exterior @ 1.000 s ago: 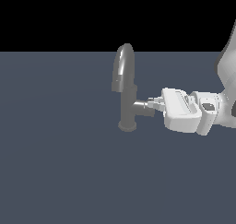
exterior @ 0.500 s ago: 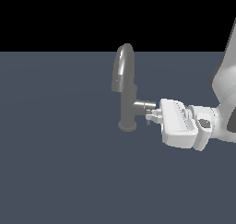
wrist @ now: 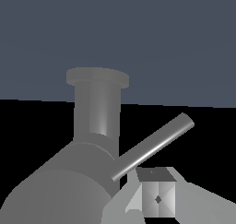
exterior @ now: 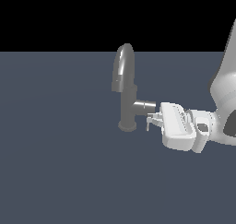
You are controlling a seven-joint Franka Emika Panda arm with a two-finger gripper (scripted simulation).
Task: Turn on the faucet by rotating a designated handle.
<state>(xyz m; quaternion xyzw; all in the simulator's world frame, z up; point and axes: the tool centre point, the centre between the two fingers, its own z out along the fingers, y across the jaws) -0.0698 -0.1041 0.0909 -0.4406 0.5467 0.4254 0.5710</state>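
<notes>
The grey faucet [exterior: 127, 103] stands on its round base, its arched spout [exterior: 123, 64] on top and a short side stub [exterior: 144, 106] pointing to the exterior view's right. My gripper [exterior: 151, 120] sits just off the stub's end, slightly lower than it. In the wrist view the handle [wrist: 154, 147] is a thin grey rod slanting out from the thick stub [wrist: 60, 191]. My gripper [wrist: 157, 197] is shut with nothing held, its joined fingertips right beside the rod. Contact cannot be told. In the exterior view the rod blends with the fingertips.
A flat dark blue-grey floor [exterior: 60, 163] spreads all around the faucet. My white arm [exterior: 223, 94] rises at the exterior view's right edge. Black background lies beyond the floor's far edge.
My gripper has moved down and slightly toward the exterior view's left, from level with the stub's end to just below it. The faucet body has not moved.
</notes>
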